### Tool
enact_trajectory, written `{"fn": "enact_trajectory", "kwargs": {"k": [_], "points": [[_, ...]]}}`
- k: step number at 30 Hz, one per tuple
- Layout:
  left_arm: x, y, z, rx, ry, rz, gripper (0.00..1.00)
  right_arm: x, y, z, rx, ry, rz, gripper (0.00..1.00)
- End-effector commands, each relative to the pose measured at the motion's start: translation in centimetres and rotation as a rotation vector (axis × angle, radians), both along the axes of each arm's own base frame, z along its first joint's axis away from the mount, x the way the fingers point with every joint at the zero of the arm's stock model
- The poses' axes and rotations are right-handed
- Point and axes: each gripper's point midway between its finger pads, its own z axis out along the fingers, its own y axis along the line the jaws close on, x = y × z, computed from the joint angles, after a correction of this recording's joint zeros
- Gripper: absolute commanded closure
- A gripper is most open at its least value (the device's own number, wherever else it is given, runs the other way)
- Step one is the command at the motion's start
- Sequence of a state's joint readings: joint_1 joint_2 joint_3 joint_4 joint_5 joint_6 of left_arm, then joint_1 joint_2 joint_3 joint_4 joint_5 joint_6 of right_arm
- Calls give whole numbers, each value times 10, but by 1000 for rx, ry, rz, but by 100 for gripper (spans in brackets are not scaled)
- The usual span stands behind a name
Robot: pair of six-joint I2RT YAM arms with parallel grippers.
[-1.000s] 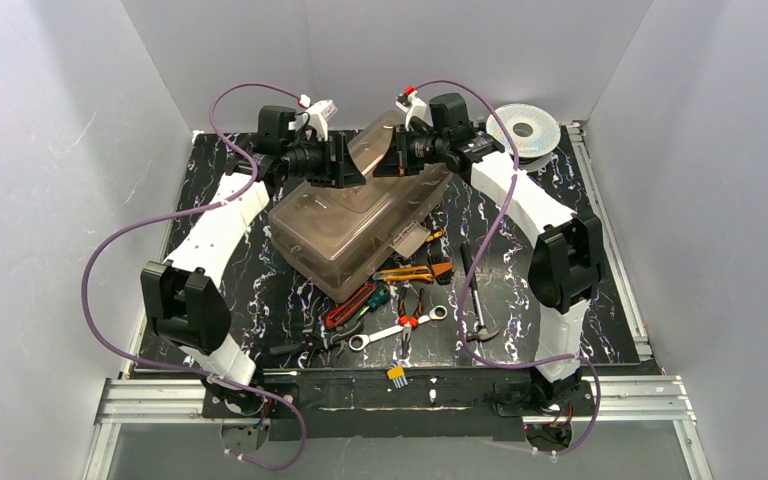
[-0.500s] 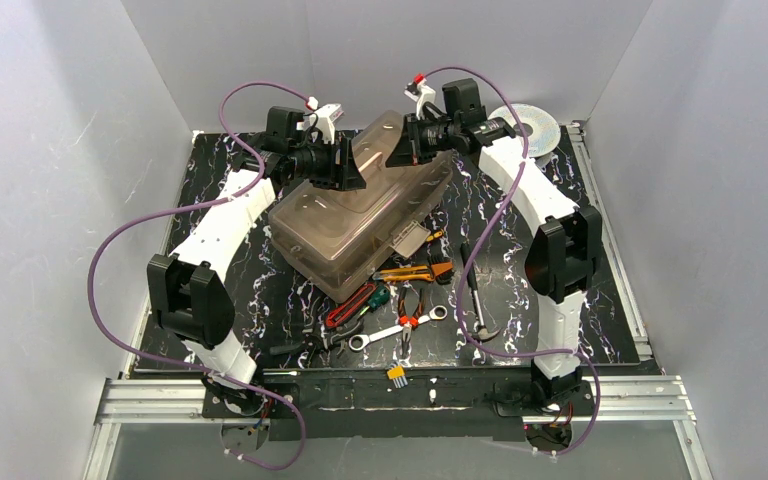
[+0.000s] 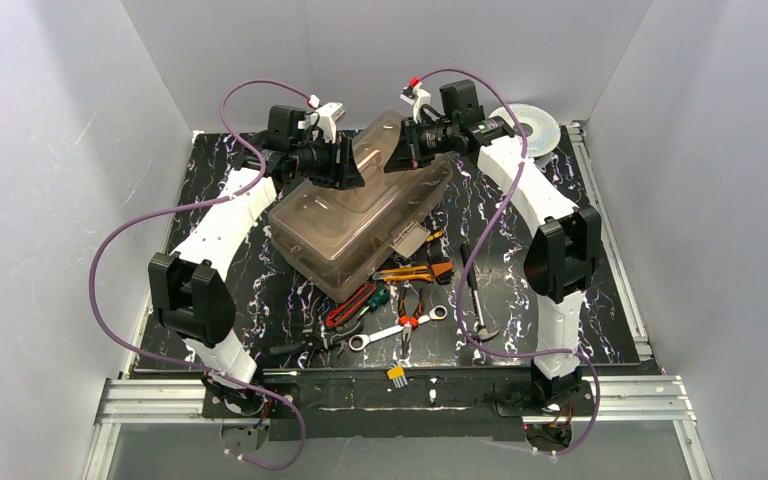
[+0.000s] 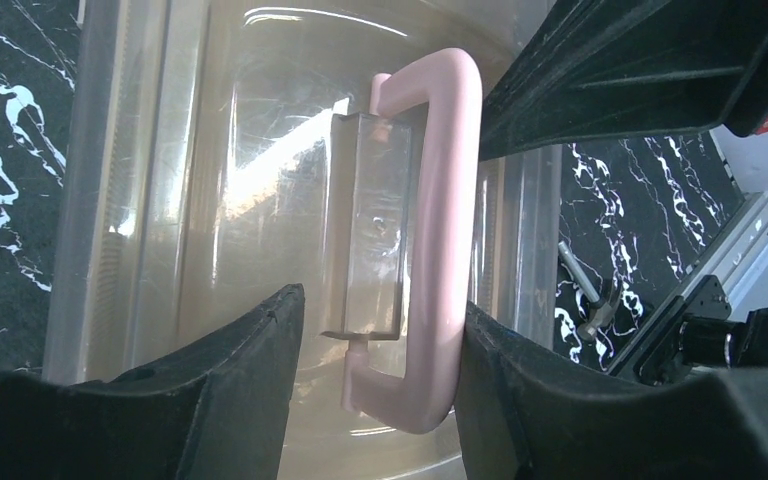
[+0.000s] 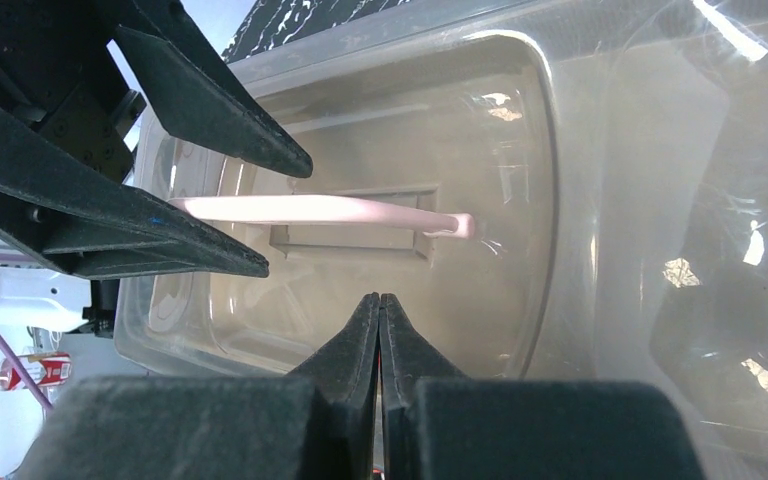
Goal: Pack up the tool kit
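Toolbox: mid-back of worktop, set diagonally. Big rigid tan shell, probably light with tools out. Bulky, likely to swing or skid if taken off-centre.
Lid: down, smoky, glossy. Looks slippery and a bit flexible, so poor to grip.
Handle: stiff pale pink loop at lid recess. Best hold at mid-span.
Left pincer: spread, straddling handle, not clamped.
Right pincer: pressed together, empty, over lid beside handle end.
Hand tools: loose on worktop in front of box. Small, hard, easy to nudge.
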State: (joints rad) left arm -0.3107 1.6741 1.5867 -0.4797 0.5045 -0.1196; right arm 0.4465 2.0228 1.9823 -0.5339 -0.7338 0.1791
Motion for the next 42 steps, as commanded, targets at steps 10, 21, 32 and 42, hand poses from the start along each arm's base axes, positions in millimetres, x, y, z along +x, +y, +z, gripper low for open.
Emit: {"fn": "enact_trajectory", "kwargs": {"k": [10,21,32,42], "points": [[3,13,-14,107,23,37,56,-1,6,17,41,-27,33,95],[4,8,21,35,-81,41,51,7,-17,22,11,-49,-120,99],[7,-3,30,-42,-105,28,59,-19,-63,11,85,-42,-324,99],[14,-10,31,-79,-93,31,72,-48,-74,-4,96,-16,-322,99]]}}
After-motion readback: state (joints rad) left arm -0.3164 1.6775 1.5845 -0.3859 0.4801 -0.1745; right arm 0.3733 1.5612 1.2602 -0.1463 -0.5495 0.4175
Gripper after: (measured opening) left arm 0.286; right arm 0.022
